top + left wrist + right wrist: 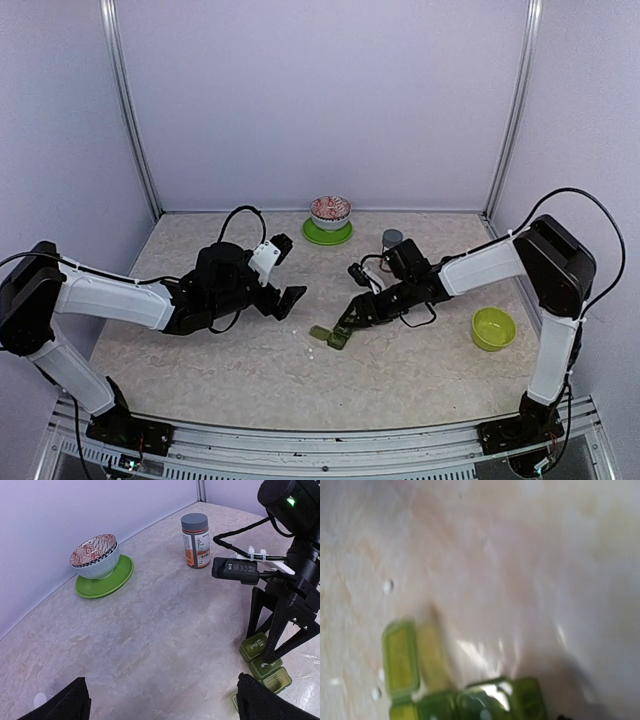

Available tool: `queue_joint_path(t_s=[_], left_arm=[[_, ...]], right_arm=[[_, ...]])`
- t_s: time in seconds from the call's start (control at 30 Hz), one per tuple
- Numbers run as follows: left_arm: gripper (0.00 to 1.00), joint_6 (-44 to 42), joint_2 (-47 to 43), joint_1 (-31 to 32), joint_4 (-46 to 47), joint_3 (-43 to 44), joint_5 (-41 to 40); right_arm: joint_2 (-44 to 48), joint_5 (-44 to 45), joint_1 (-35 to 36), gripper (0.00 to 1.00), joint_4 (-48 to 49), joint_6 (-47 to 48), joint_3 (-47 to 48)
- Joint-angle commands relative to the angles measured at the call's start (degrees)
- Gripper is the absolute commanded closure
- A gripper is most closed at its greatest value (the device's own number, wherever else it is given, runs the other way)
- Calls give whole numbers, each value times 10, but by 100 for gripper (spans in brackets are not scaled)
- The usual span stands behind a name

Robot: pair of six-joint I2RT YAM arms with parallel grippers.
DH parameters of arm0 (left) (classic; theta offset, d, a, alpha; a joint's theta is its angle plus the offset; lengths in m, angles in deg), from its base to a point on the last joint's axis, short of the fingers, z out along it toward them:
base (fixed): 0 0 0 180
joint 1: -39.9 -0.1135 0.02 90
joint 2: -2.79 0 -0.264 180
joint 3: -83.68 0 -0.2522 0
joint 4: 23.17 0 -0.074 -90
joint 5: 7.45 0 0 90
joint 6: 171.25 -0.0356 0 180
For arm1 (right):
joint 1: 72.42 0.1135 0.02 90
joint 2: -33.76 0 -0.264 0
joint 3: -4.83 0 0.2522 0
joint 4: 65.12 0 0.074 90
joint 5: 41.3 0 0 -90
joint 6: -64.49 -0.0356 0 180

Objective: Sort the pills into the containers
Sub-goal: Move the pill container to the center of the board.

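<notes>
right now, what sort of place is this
Probably a robot test booth: two robot arms bolted at the near edge of the table, plain walls on metal posts closing it in, and staged props such as a pill bottle and a patterned bowl.

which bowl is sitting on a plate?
The patterned bowl by the back wall: it sits on a green plate. The plain lime-green bowl, near the right side, stands directly on the table.

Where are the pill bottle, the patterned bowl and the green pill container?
pill bottle (pixel 195 545), left wrist view, on its label.
patterned bowl (pixel 95 556), left wrist view, on its outer wall.
green pill container (pixel 254 645), left wrist view, on one lid.
</notes>
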State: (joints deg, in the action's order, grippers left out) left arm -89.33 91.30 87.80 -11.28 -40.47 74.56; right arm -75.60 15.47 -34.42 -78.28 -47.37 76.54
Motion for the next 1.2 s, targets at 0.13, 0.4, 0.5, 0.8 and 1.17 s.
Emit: queue_joint_path(t_s=[0.13,0.4,0.5,0.8,1.17], left_arm=[[1,1,-14,-5,16,-8,-5],[1,2,-9,-5,16,-7,-2],[1,2,-10,-5,17,-7,-2],[1,3,-10,-5,18,-8,-3],[1,2,-16,-5,18,-10,-7]], right_arm=[[-54,-51,5,35,28,-25,45],[-66,-102,13,35,75,-67,59],[-80,-115,20,35,90,-80,71],[-97,-80,27,34,77,-77,110],[36,42,28,27,-35,94,22]])
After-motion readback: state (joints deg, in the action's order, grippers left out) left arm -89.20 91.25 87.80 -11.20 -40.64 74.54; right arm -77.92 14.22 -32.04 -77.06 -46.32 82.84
